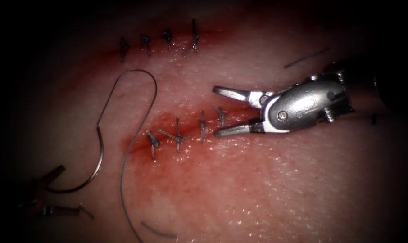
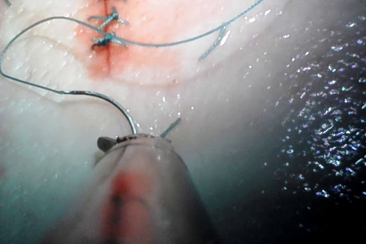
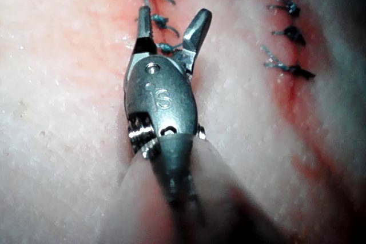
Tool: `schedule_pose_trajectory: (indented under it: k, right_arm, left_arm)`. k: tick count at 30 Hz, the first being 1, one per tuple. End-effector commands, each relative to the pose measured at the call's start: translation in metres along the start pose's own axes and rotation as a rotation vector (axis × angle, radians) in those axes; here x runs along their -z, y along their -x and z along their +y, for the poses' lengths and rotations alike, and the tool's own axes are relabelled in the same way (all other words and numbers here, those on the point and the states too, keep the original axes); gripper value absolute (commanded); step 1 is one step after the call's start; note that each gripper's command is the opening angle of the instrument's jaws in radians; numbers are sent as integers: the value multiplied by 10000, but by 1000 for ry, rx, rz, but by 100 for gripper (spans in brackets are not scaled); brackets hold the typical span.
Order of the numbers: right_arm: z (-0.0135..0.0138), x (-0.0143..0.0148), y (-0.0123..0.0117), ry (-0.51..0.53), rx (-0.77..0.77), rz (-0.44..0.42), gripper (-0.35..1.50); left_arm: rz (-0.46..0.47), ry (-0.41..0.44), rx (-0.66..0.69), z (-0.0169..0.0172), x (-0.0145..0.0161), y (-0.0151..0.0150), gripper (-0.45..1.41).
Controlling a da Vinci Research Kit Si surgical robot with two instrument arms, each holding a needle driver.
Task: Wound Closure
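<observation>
Right tool (image 1: 217,110): jaws wide open, holding nothing. One jaw tip is just beside the stitches (image 1: 186,130) at the right end of the lower cut; I cannot tell if it touches them.
Left tool (image 1: 46,191): sits in the dark at the lower left, well to the left of the cut. Its jaws are open around one end of the needle, not gripping it.
Needle (image 1: 98,157): curved, out of the tissue (image 1: 267,189), to the left of the lower cut.
Thread (image 1: 141,76): runs from the needle's upper end, loops up, then comes down past the left end of the cut and off the bottom edge.
Upper cut (image 1: 159,42): closed with four stitches.
Cut ends of thread (image 1: 156,230): short bits lying loose on the tissue.
Red fluid (image 1: 199,171): spread around both cuts.
</observation>
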Motion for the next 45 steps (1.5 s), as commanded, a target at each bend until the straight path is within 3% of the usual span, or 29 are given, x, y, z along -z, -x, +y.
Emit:
schedule_pose_trajectory:
  k: [1, 2, 5, 9, 13, 16, 19, 23, 29, 32, 34, 40, 45]
  right_arm:
    - [-5, -8, 3, -1, 0, 2, 135]
    - [-5, -8, 3, -1, 0, 2, 135]
    - [-5, -8, 2, -1, -6, 2, 135]
    - [-6, -8, 2, -1, -6, 3, 135]
    - [-4, -6, 1, -5, -14, 0, 128]
    - [0, -1, 1, -9, -45, -23, 98]
    - [10, 9, -4, 29, -87, -84, 93]
    - [32, 37, -26, 101, -253, -108, 88]
    - [47, 64, -75, 146, -431, -120, 91]
    - [50, 74, -103, 159, -498, -114, 88]
    - [51, 79, -121, 160, -591, -107, 76]
    - [54, 103, -192, 219, -718, -58, 56]
    - [52, 111, -217, 254, -758, -70, 39]
  left_arm:
    - [-3, 13, -2, 7, -10, 1, 93]
    - [-1, 20, -4, 7, -11, 3, 91]
    - [3, 25, -11, 1, -12, 8, 57]
    - [-24, 65, -28, -6, -10, 12, -45]
    - [-45, 70, -30, -7, -3, 7, -45]
    - [-47, 24, -6, -7, 7, -6, -45]
    - [-40, -18, 4, -7, 18, -21, -45]
    - [2, -108, 2, -9, 38, -62, -45]
    - [47, -198, 20, -6, 44, -133, -45]
    - [54, -247, 23, -3, 36, -170, -45]
    - [43, -270, 25, 1, 25, -191, -45]
    - [2, -330, -20, 14, -30, -262, -45]
    - [-8, -350, -27, 15, -51, -280, -45]
